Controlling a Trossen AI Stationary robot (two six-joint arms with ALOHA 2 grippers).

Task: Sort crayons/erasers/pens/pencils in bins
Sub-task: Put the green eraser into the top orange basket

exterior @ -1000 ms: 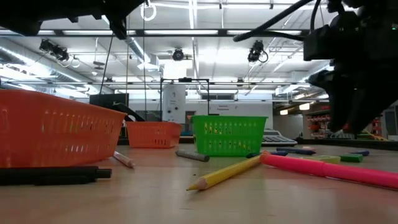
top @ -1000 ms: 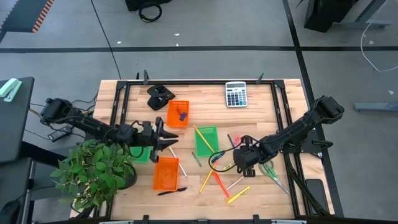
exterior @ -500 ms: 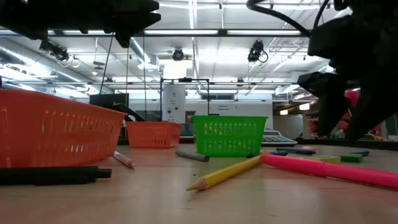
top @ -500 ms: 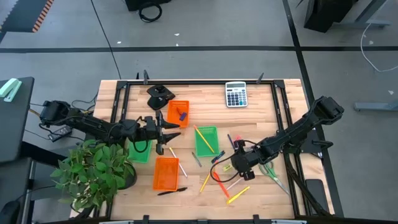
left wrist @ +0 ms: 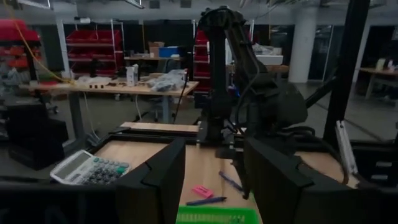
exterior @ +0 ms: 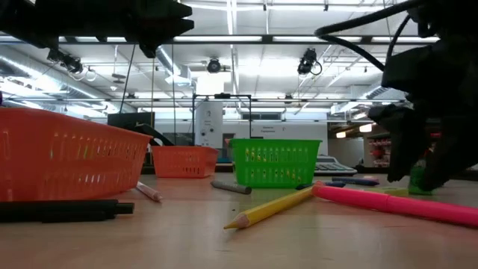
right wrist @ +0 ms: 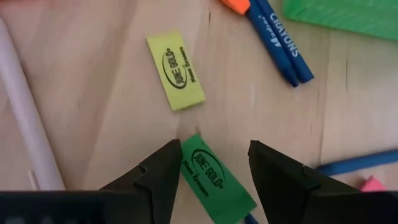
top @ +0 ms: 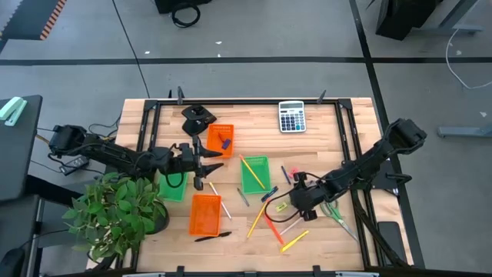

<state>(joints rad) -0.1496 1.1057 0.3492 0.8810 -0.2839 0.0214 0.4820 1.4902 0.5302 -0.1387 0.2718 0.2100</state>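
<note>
The green eraser point(right wrist: 217, 177) lies flat on the desk point(right wrist: 112, 74), right between the two half-open fingers of the right claw point(right wrist: 211, 163). Its long side runs slanted across the gap. The left claw point(top: 201, 164), also open, hangs far off.

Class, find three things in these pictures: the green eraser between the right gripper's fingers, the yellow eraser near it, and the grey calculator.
green eraser point(right wrist: 214, 179): right wrist view, middle of its printed top face.
yellow eraser point(right wrist: 176, 71): right wrist view, centre of its label.
calculator point(top: 291, 117): high view, middle of its keypad.
</note>
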